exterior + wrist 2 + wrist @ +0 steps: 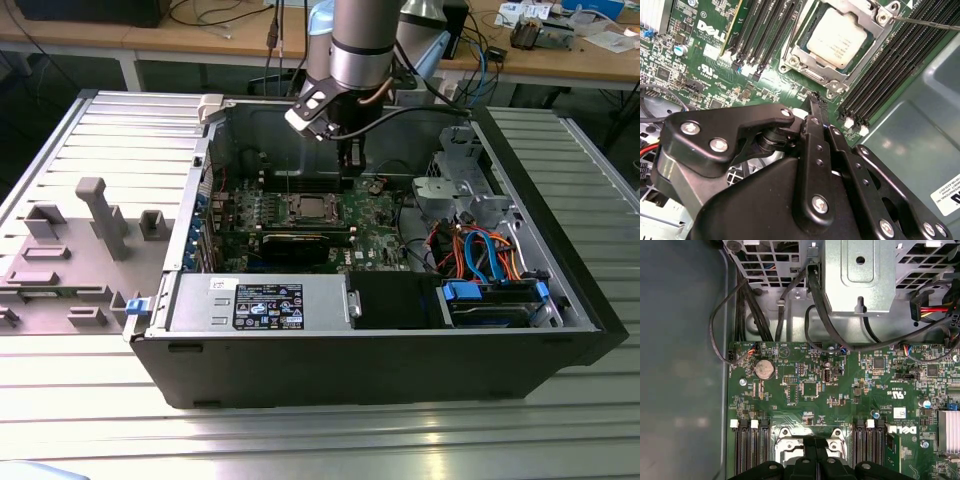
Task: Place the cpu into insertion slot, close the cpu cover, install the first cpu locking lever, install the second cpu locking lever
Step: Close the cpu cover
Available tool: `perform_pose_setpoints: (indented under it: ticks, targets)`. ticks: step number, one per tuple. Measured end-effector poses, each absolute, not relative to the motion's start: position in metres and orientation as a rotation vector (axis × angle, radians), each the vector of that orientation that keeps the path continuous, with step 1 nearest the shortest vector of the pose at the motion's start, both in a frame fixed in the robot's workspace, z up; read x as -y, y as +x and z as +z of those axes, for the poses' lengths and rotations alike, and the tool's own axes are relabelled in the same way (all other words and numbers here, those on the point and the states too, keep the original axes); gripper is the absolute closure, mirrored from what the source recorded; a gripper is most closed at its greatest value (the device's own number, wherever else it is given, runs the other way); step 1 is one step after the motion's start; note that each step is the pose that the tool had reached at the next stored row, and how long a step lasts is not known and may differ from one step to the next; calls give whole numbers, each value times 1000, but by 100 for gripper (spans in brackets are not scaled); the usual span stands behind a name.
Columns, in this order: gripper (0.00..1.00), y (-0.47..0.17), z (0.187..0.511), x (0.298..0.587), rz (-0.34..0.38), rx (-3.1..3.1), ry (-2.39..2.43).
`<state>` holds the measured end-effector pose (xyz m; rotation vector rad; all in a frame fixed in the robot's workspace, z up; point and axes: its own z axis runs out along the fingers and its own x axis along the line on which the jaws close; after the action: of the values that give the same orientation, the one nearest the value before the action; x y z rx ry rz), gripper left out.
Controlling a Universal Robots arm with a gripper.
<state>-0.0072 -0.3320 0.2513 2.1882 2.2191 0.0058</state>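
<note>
Gripper point(815, 104) closed tight and empty, near cpu point(840, 37) under cpu cover point(867, 61), memory slots point(895, 70) flanking, green motherboard point(705, 65) beneath

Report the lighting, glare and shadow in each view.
Exterior view: light glares off the ribbed silver metal table, while the open black computer case is darker inside. Second wrist view: the silver-grey square cpu shines pale; the black tool looks dark. First wrist view: the grey case wall is dim.
</note>
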Motion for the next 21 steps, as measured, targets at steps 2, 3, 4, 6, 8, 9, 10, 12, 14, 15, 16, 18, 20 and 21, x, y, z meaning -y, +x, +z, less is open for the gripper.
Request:
perform_pose_setpoints:
  ticks: [2,3,4,6,8,9,10,12,14,15,16,18,20,21]
  targets:
    - [89,-8,251,332,6,-2219,2188]
    - [89,-9,251,332,6,-2219,2188]
    - [89,-10,251,332,6,-2219,2188]
    - [89,-15,250,333,6,-2219,2188]
    - [89,-22,249,334,6,-2219,2188]
    - [89,-23,249,334,6,-2219,2188]
    - [89,-23,249,334,6,-2219,2188]
    - [89,-23,249,334,6,-2219,2188]
    - [89,-23,249,334,6,-2219,2188]
    - [89,-23,249,334,6,-2219,2188]
    - [89,-23,249,334,6,-2219,2188]
    - [89,-25,248,335,9,-2218,2187]
    - [89,-26,247,335,10,-2217,2186]
    - [89,-27,246,335,11,-2217,2185]
